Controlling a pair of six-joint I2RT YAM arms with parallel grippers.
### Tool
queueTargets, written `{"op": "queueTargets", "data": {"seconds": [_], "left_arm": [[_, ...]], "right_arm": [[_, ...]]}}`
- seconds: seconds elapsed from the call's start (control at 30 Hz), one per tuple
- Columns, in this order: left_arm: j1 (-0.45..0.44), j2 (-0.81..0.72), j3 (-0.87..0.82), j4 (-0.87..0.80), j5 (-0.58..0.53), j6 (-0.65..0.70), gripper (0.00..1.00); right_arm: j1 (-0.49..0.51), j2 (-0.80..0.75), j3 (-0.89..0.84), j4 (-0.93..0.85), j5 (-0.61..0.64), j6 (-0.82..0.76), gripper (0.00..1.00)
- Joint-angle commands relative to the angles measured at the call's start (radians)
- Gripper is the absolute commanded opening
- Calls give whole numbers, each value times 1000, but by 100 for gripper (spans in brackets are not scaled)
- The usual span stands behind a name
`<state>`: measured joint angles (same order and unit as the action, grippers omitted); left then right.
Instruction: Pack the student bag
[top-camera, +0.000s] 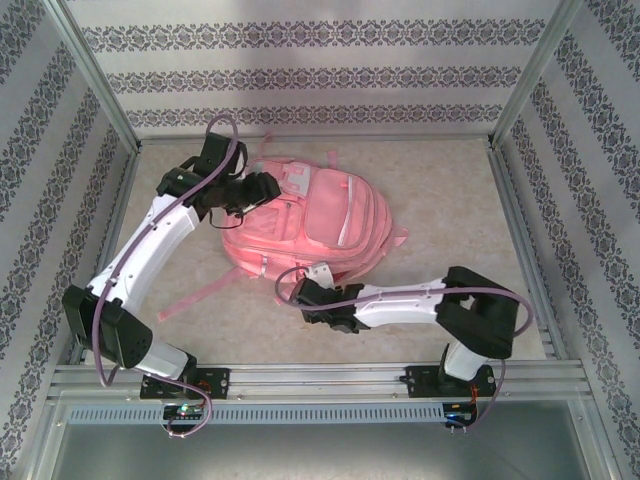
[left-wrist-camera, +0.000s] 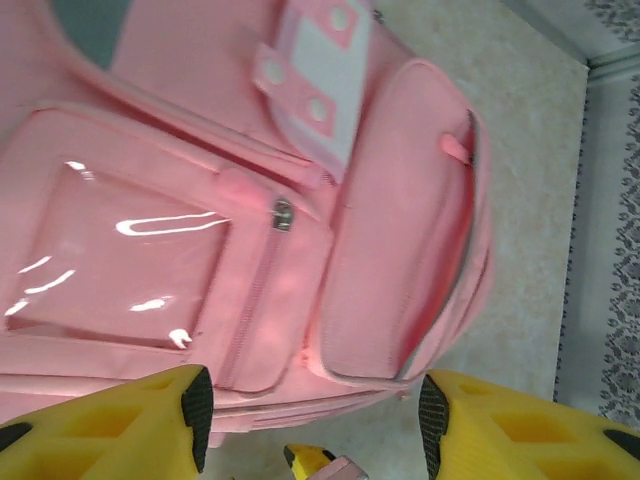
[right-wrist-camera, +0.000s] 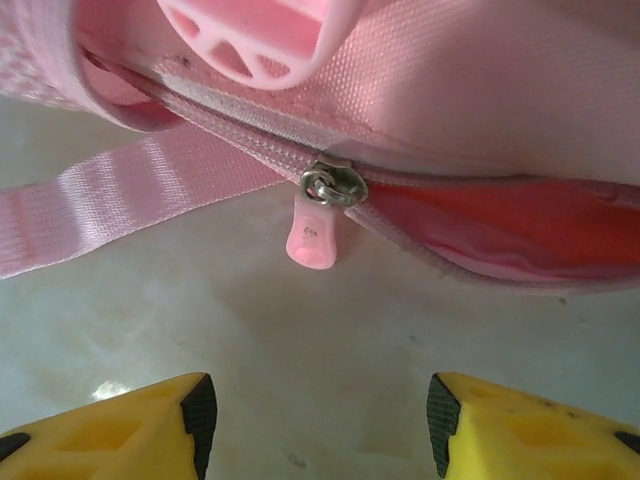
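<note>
Bag (top-camera: 330, 225) is laid flat at mid-frame on the table (top-camera: 450, 190) in the top view. The left gripper (top-camera: 262, 190) is held at its upper left edge, fingers apart, nothing between them. The right gripper (top-camera: 300, 292) is set at its lower edge, fingers apart, facing a pink zip pull (right-wrist-camera: 312, 235) whose small mark cannot be read.
</note>
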<state>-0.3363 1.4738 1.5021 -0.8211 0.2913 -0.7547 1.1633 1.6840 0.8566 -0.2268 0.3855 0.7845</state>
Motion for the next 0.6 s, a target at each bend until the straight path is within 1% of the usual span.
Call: {"op": "queueTargets", "data": {"seconds": [0.0,0.07,0.23,0.33,0.4,0.47,0.57], "left_arm": [[25,-77,-35,18,-20,-5,57],[26,-96,-54,14,-23,-8,58],[25,-120,-84,7,-20,-24,57],[26,-142,-101,-8,-31,-37,57],[26,-163,-117,-28,-48,-51,57],[26,-202,-159,-30,-58,-82,58],[26,-264,-259,-21,-58,-137,60]], "right_arm": [[7,68,65,-23,136,102,57],[1,101,86,-37,151,140,55],[-25,179,143,-38,140,146,55],[-62,207,155,-42,129,169,51],[-85,208,142,-37,119,186,43],[-104,195,125,-13,99,181,30],[-106,165,119,-3,77,130,13]]}}
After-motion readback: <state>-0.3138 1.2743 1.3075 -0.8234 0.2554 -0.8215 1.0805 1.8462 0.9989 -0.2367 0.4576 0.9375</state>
